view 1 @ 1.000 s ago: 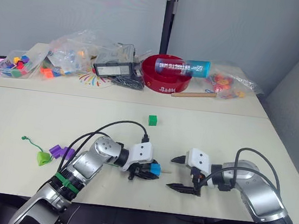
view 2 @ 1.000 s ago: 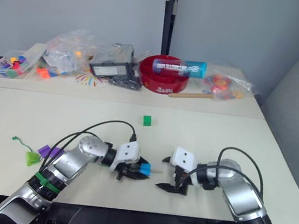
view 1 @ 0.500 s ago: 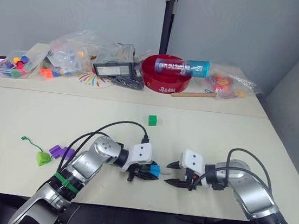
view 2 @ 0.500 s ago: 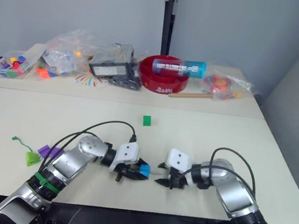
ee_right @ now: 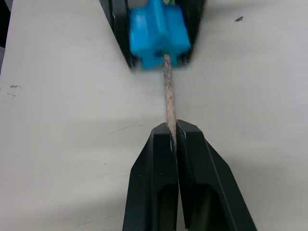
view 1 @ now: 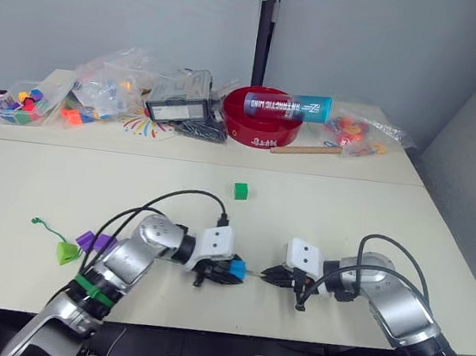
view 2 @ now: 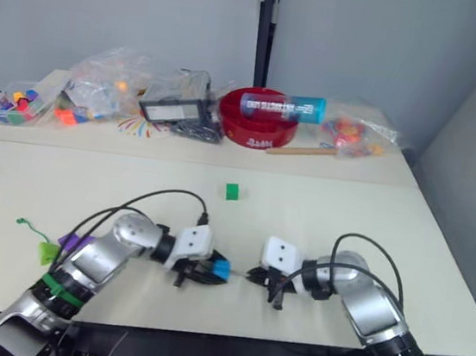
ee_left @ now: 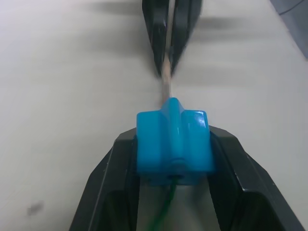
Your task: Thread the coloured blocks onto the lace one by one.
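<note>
Glossy blue cube [ee_left: 173, 141] sits threaded on stiff, pale, rough lace tip [ee_right: 169, 98].

Silver jointed arms, white wrist housings, looping black cables – black two-fingered pincers, green band on left forearm.

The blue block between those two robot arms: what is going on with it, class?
The left gripper holds the blue block just above the table, while the right gripper is closed on the lace's stiff pale tip, which sticks out of the block's hole. Green cord trails out of the block's other side. Purple blocks and a lime green block lie at the lace's far end; the dark green block sits apart, not yet threaded.
</note>
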